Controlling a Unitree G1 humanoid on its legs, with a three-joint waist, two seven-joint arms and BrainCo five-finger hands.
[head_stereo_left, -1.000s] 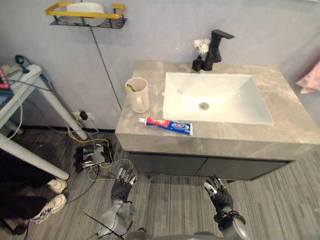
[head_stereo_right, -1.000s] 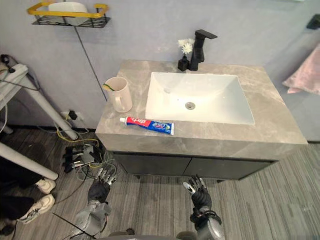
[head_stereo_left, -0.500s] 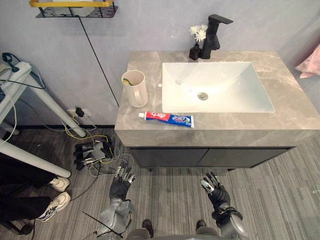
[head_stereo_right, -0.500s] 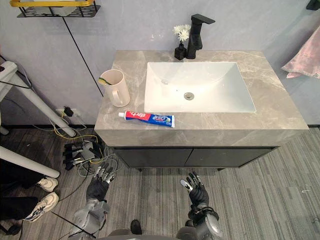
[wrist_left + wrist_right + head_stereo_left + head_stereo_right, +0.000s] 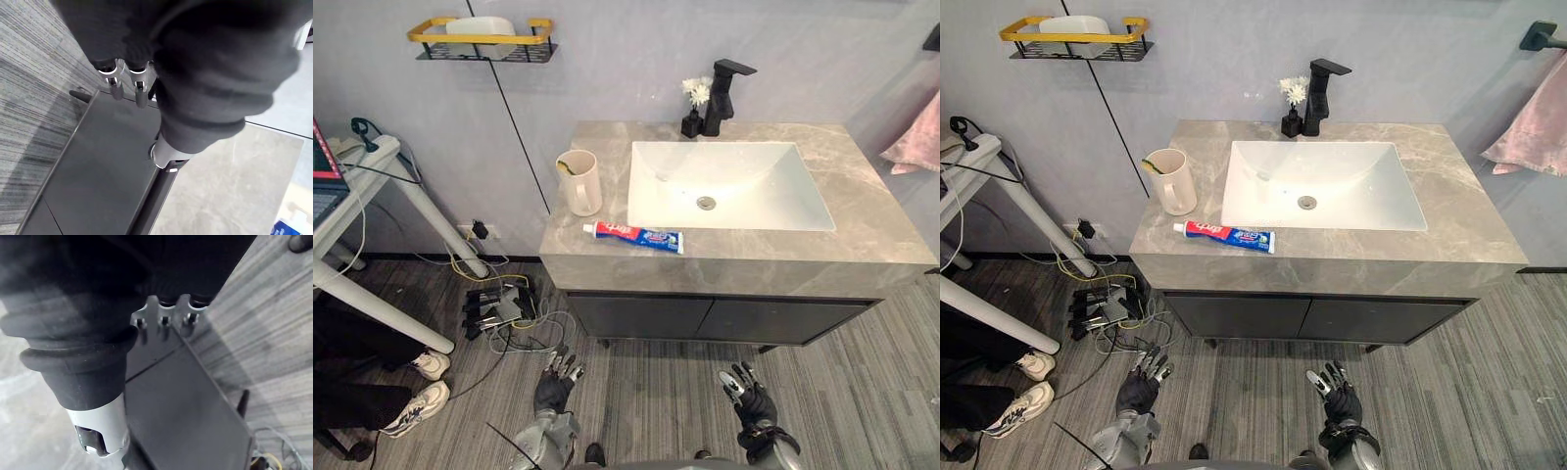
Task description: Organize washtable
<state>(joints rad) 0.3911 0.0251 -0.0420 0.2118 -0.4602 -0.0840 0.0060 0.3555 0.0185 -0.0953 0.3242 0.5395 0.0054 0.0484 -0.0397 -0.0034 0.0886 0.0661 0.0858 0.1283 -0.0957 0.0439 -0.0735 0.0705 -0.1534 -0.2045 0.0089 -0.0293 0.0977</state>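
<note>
A red, white and blue toothpaste tube (image 5: 634,236) lies flat on the grey marble washtable (image 5: 862,245), near its front edge and left of the white sink (image 5: 724,186). A beige mug (image 5: 580,182) with a toothbrush in it stands at the counter's left end. Both hands hang low over the floor in front of the cabinet, well below the counter. My left hand (image 5: 553,385) has relaxed straight fingers and holds nothing. My right hand (image 5: 751,399) is likewise open and empty.
A black tap (image 5: 721,91) and a small black vase of white flowers (image 5: 693,108) stand behind the sink. A yellow-railed wire shelf (image 5: 484,37) hangs on the wall. A white desk leg (image 5: 406,201), tangled cables and power strips (image 5: 494,305), a person's shoes (image 5: 416,392) and a pink towel (image 5: 915,147) surround the cabinet.
The camera has shifted, so the washtable sits lower and the wall shelf shows fully. Both hands remain open, slightly lower in view. Nothing on the counter moved.
</note>
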